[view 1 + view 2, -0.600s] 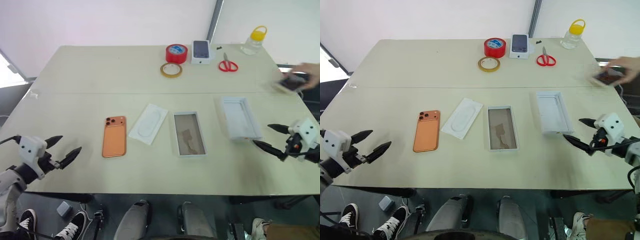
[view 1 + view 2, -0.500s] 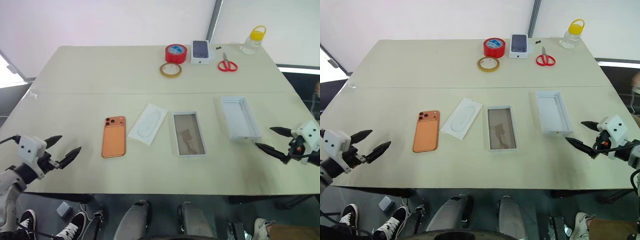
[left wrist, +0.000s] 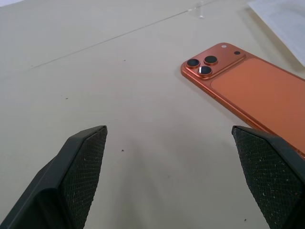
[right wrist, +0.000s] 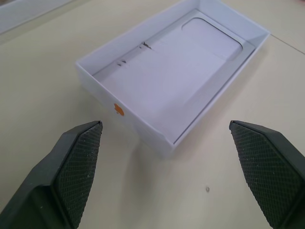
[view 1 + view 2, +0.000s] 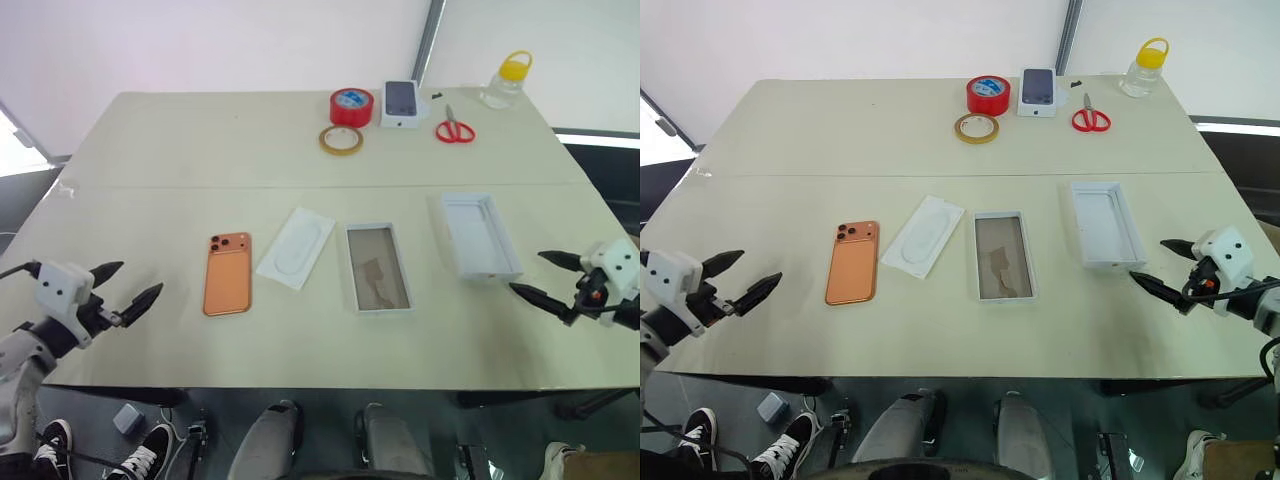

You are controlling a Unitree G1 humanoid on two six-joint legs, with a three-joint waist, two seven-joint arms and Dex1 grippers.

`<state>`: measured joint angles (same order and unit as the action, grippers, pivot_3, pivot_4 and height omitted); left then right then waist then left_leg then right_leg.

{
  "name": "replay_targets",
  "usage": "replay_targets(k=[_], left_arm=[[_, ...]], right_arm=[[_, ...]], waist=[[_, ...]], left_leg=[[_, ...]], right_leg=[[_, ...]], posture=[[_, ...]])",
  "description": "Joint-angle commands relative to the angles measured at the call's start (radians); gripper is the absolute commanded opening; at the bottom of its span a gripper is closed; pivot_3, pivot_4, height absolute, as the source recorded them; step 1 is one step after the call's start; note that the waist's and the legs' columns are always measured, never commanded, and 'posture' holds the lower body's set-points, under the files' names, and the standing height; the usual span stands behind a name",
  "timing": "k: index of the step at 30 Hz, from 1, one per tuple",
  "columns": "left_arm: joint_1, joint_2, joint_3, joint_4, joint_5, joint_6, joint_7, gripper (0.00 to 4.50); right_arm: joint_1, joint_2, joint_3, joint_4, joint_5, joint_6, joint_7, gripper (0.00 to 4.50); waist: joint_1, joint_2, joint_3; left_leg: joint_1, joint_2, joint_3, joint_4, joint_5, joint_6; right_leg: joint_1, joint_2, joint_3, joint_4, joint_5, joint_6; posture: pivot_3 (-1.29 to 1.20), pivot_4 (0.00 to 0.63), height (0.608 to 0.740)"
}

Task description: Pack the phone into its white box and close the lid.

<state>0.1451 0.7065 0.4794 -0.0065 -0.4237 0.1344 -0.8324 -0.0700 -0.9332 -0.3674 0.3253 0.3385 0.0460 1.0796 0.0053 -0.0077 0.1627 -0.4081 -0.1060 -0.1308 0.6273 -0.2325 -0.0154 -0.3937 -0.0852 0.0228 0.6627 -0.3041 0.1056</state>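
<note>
Both end effectors spread, empty: left end effector (image 5: 125, 296), right end effector (image 5: 541, 277). Flat orange phone (image 5: 228, 273) face-down on beige counter (image 5: 200, 150), left of open white cardboard tray (image 5: 379, 268). Pinch long edges, lift level

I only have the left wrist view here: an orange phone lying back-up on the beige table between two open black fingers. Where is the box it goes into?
Observer: The shallow white cardboard tray with the brownish-grey floor lies to the right of the flat orange phone, with a flat white insert with an oval recess between them.
Operator: And the lid?
Observer: The all-white cardboard lid lies open side up, further right, just ahead of the right pincer.
Operator: Is that pincer holding anything?
Observer: No, its fingers are spread and empty, short of the lid.
Operator: Anything else on the table?
Observer: Along the far edge: a red tape roll, a tan tape ring, a small white box printed with a dark phone, red scissors and a yellow-capped jar.
</note>
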Motion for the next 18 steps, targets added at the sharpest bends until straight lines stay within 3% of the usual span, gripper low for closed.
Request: replay_targets(k=[1, 12, 18], left_arm=[[-0.025, 0.013, -0.005, -0.046, -0.009, 0.026, 0.012, 4.41], [-0.166, 0.014, -0.103, -0.053, 0.002, 0.132, 0.049, 4.41], [-0.425, -0.071, -0.263, 0.019, -0.007, 0.316, 0.107, 4.41]], right_arm=[[-0.037, -0.006, -0.010, -0.063, 0.020, 0.025, -0.015, 4.46], [-0.180, 0.052, 0.105, -0.241, 0.027, 0.137, -0.055, 4.46], [-0.267, 0.131, 0.247, -0.359, 0.025, 0.175, -0.027, 4.46]], waist=[[0.000, 0.000, 0.000], [0.000, 0.000, 0.000], [0.006, -0.001, 0.000]], left_leg=[[0.000, 0.000, 0.000, 0.000, 0.000, 0.000], [0.000, 0.000, 0.000, 0.000, 0.000, 0.000], [0.000, -0.001, -0.001, 0.002, 0.000, 0.000]], right_leg=[[0.000, 0.000, 0.000, 0.000, 0.000, 0.000], [0.000, 0.000, 0.000, 0.000, 0.000, 0.000], [0.000, 0.000, -0.001, 0.000, 0.000, 0.001]], posture=[[0.00, 0.150, 0.740], [0.00, 0.150, 0.740], [0.00, 0.150, 0.740]])
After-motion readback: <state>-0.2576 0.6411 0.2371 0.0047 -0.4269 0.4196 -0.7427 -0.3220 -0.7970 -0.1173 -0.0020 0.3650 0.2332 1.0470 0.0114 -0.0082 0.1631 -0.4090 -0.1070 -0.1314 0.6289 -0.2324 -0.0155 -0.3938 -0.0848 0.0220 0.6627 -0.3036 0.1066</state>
